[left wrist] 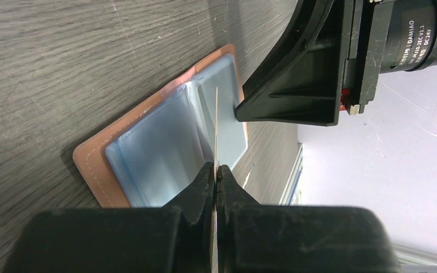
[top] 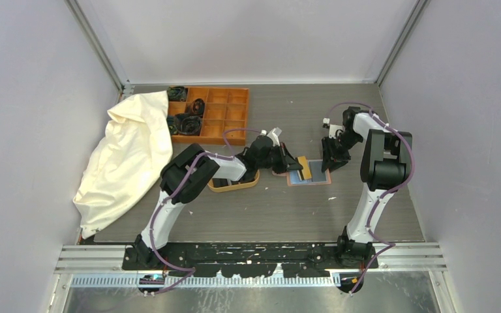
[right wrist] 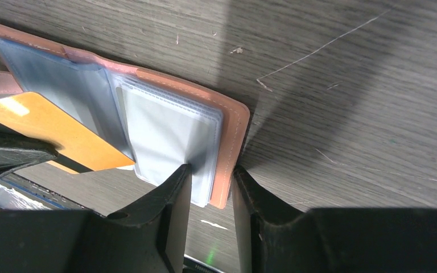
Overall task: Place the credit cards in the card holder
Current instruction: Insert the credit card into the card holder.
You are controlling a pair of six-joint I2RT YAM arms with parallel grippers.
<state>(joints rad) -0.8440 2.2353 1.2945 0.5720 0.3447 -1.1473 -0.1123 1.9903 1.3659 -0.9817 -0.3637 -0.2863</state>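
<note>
The card holder [top: 314, 178] lies open on the table, reddish-brown leather with clear sleeves [right wrist: 165, 131] inside. My left gripper [left wrist: 217, 169] is shut on an orange credit card [right wrist: 45, 128]. In the left wrist view the card [left wrist: 217, 125] shows edge-on, its far end down among the sleeves near the fold. From above, the card [top: 305, 167] stands tilted over the holder's left half. My right gripper [right wrist: 211, 170] straddles the holder's right edge, one finger on the sleeves and the other against the leather cover [right wrist: 230, 142], pinching that flap.
An oval wooden tray [top: 235, 185] sits under my left arm. An orange compartment box [top: 218, 114] holding dark items stands at the back. A crumpled white cloth [top: 127, 156] covers the left side. The right gripper's black finger [left wrist: 296, 85] hangs close above the holder.
</note>
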